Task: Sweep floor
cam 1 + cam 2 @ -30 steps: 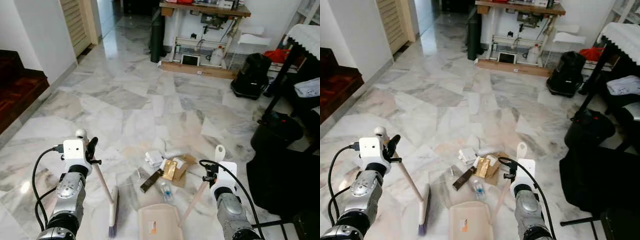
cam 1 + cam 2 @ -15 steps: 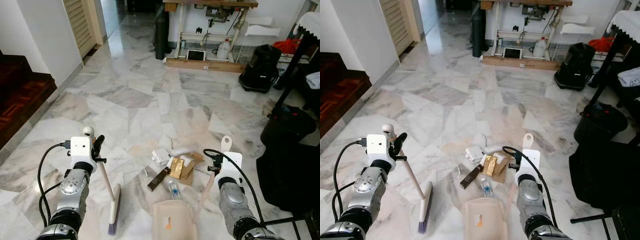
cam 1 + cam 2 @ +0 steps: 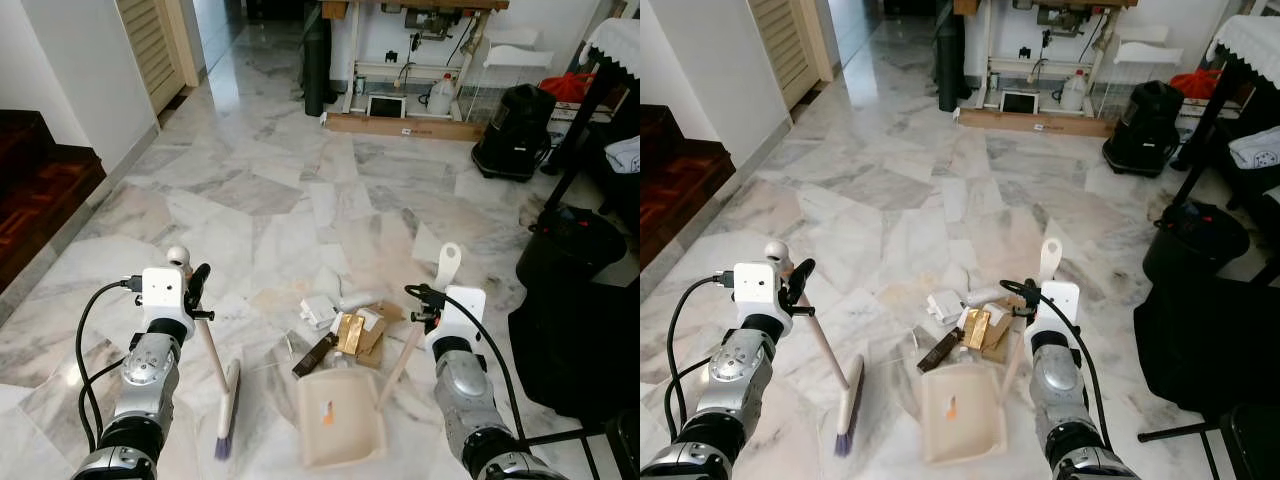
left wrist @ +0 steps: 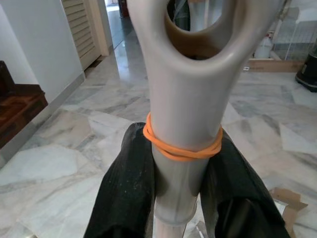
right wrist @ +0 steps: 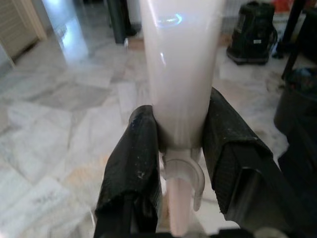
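My left gripper (image 3: 196,296) is shut on the pale pink handle (image 4: 183,99) of a small broom, just under an orange rubber band (image 4: 181,146). The broom head (image 3: 228,408) rests on the marble floor to the left of the litter. My right gripper (image 3: 426,308) is shut on the dustpan handle (image 5: 181,64). The beige dustpan (image 3: 340,418) is held just above the floor, its mouth against the near edge of a litter pile (image 3: 345,322) of white paper, a gold packet, cardboard and a dark bar.
A black bin (image 3: 565,255) and dark fabric (image 3: 580,350) crowd the right side. A black vacuum cleaner and a workbench (image 3: 400,60) stand at the back. A dark wooden stair (image 3: 35,185) borders the left. Open marble floor lies beyond the litter.
The dustpan has been lifted forward to the litter pile, and the small plastic bottle is now at its mouth. The broom has stayed about where it was. The camera has shifted a little.
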You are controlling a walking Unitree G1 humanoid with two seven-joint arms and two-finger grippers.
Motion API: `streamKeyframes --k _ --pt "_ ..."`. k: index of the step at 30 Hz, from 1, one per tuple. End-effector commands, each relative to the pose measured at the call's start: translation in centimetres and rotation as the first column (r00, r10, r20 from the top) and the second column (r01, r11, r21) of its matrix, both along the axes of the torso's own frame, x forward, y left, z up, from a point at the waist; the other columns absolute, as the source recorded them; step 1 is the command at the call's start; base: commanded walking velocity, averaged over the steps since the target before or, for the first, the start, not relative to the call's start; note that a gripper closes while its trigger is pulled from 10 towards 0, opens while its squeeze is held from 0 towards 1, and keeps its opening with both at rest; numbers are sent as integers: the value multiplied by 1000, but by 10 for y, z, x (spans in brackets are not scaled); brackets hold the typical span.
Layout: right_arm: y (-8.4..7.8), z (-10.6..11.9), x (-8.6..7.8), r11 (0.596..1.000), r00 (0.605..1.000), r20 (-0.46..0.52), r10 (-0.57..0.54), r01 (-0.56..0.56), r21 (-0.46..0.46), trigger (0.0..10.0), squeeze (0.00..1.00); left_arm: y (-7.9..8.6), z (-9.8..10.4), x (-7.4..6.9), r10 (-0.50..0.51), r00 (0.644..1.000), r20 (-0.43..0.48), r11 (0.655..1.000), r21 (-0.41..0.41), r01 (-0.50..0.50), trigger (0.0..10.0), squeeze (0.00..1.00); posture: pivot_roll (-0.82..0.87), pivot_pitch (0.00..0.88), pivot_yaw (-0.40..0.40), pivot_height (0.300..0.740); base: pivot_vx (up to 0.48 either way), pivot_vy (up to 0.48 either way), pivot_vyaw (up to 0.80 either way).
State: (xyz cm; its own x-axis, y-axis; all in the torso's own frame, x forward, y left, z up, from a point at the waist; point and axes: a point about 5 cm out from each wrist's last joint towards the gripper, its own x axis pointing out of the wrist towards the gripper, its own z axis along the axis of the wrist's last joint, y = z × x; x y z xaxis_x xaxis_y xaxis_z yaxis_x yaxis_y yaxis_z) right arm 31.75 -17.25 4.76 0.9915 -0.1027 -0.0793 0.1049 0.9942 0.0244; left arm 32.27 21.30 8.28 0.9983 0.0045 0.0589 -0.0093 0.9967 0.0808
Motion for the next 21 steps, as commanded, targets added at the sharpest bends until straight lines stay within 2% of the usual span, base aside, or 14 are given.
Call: streamKeyframes --k 1,5,10,21 --pt "-3 27 10 999 989 150 -6 0 39 10000 0 -5 11 3 -12 998 57 1000 -3 12 10000 0 -4 0 -18 740 0 0 0" --pt "-8 39 15 999 980 198 -36 31 30 10000 0 -8 14 4 -14 997 74 1000 -6 15 10000 0 -5 0 -23 740 0 0 0" --pt "-15 34 17 997 987 142 -70 74 -18 10000 0 -9 19 5 -16 995 96 1000 1 15 10000 0 7 0 -30 740 0 0 0" --pt "-13 34 22 996 990 112 -81 83 -12 10000 0 -6 21 4 -2 994 112 1000 -1 2 10000 0 17 3 -37 740 0 -252 0"
